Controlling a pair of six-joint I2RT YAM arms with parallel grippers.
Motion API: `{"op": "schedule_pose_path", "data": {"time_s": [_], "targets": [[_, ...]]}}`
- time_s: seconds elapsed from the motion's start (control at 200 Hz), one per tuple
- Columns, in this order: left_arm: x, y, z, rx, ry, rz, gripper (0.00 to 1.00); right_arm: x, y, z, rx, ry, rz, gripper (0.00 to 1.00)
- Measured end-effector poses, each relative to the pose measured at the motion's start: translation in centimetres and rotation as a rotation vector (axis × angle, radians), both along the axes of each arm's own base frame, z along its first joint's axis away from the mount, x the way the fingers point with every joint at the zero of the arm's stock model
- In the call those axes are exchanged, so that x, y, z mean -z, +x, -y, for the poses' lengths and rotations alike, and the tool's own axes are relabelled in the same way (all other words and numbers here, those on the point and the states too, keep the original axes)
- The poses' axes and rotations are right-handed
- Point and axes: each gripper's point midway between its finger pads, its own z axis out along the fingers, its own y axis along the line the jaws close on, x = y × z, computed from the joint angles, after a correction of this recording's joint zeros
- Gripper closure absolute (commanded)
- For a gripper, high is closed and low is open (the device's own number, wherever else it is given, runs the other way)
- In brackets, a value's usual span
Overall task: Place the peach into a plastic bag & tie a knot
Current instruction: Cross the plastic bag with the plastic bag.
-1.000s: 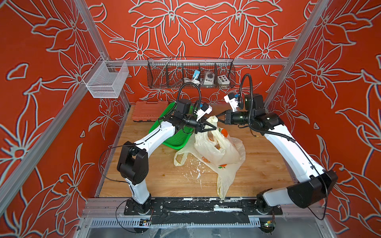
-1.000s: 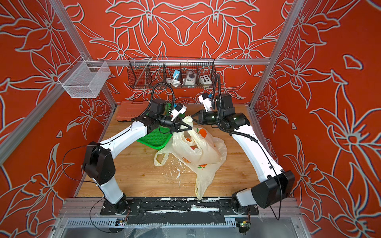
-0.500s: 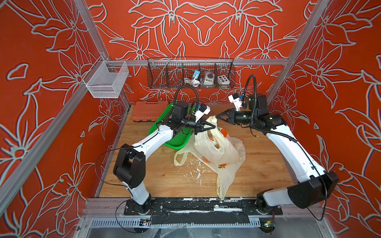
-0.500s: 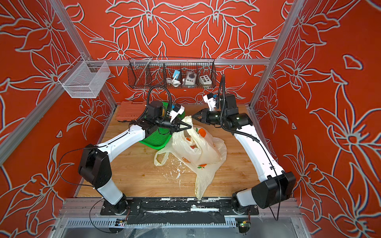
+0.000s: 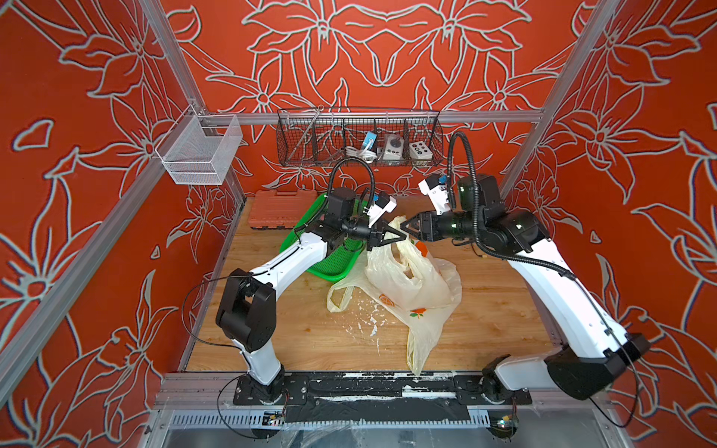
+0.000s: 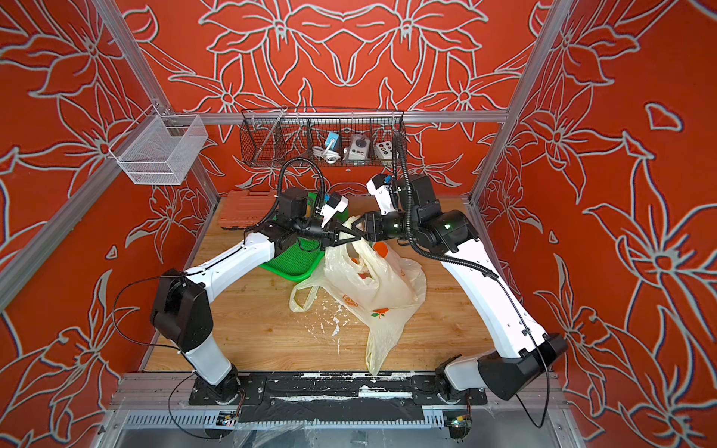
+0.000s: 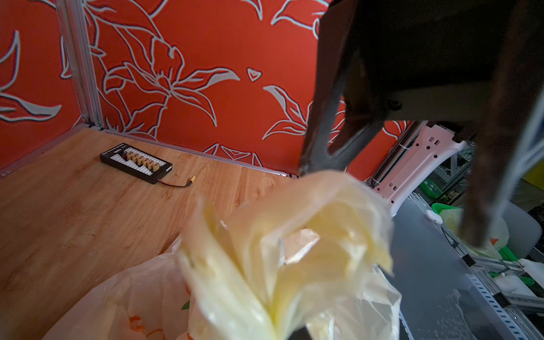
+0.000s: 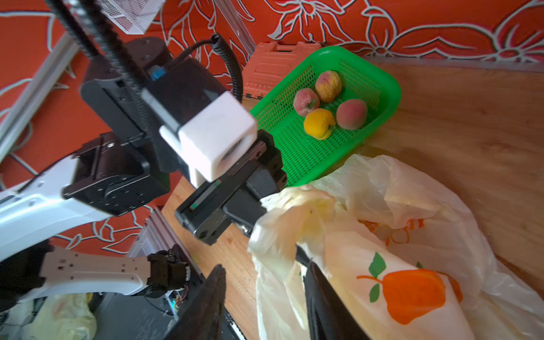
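Above the wooden table (image 5: 310, 329), plastic bag (image 8: 397, 235) top tight between left fingers (image 8: 247, 209), loose between parted right fingers (image 8: 323, 300)

In both top views the left arm (image 5: 295, 258) rises from 7 o'clock toward 1 o'clock, its wrist level and the left end effector (image 5: 395, 237) pointing to 3 o'clock, fingers pinched together on a fold of the plastic bag (image 5: 411, 283). The right arm (image 5: 558, 287) climbs from 5 o'clock toward 11 o'clock. The right end effector (image 5: 406, 228) points to 9 o'clock, nearly tip to tip with the left, its fingers (image 8: 323, 303) parted.
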Motion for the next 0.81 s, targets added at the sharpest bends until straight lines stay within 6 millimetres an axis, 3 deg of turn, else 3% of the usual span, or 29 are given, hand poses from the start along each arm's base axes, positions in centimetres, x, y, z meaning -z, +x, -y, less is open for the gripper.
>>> {"op": "schedule_pose_path", "data": {"time_s": [0.14,0.21,0.335,0.41,0.621,0.806], "targets": [[0.2,0.1,0.1,0.003,0.006,-0.021,0.95,1.0,0.4,-0.6,-0.01,-0.027,-0.006,1.0],[0.2,0.1,0.2,0.007,0.007,-0.025,0.88,0.9,0.1,-0.9,-0.032,-0.023,-0.003,1.0],[0.0,0.0,0.2,0.015,0.006,-0.037,0.65,0.5,-1.1,-2.1,-0.102,0.01,-0.014,1.0],[0.1,-0.2,0.2,0.025,0.002,-0.033,0.59,0.1,-1.9,-2.9,-0.143,0.038,-0.022,1.0],[1.6,-1.3,0.4,0.056,0.001,-0.037,0.55,-0.9,-2.2,-4.9,-0.204,0.154,-0.07,1.0],[1.9,-1.2,0.4,0.053,-0.014,-0.005,0.55,0.4,-1.5,-6.1,-0.212,0.205,-0.148,1.0]]}}
